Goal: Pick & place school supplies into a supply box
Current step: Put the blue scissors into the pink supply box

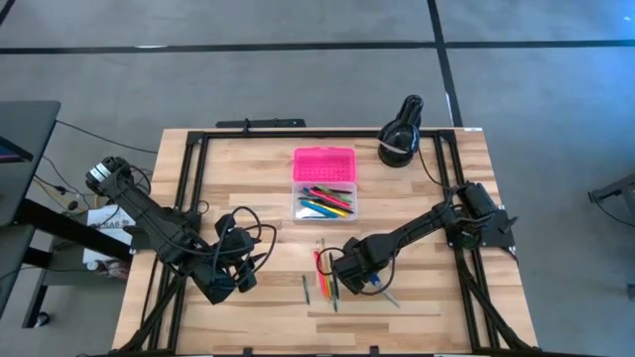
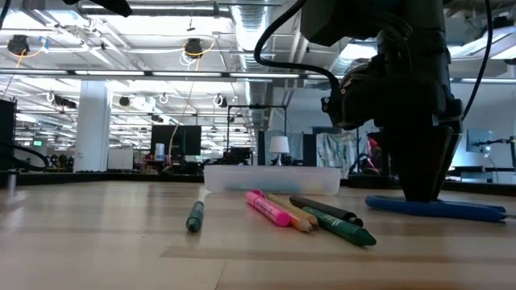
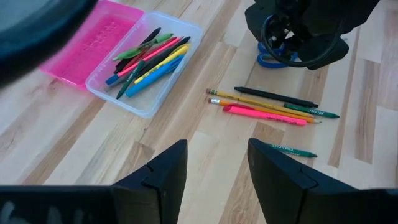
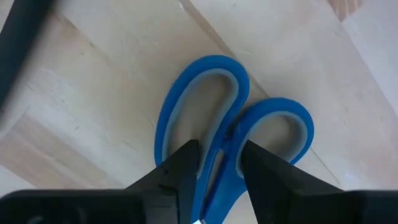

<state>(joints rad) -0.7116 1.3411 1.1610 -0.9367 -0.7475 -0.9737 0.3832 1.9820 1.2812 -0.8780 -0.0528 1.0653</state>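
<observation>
The supply box lies open at the table's middle far side, its pink lid point(image 1: 323, 164) flat beyond the clear base point(image 1: 325, 202), which holds several pens. Loose pens and pencils point(image 1: 323, 270) lie on the wood nearer me, also in the left wrist view point(image 3: 267, 106); one green pen point(image 1: 306, 288) lies apart. The blue-handled scissors point(image 4: 205, 112) lie flat beside them, with my right gripper point(image 1: 357, 270) shut on their handles from above. My left gripper point(image 3: 217, 165) hovers open at the near left point(image 1: 226, 281), holding nothing. My right gripper pinches the scissors where the two handle loops meet point(image 4: 221, 149), one fingertip point(image 4: 186, 162) standing in each loop. The fingers point straight down. The scissors point(image 2: 435, 208) lie flat on the table under the fingers.
A black round device point(image 1: 401, 134) stands at the far right corner, its cable running down the right side. Black frame rails point(image 1: 189, 188) border the tabletop. Bare wood lies between the left gripper and the loose pens.
</observation>
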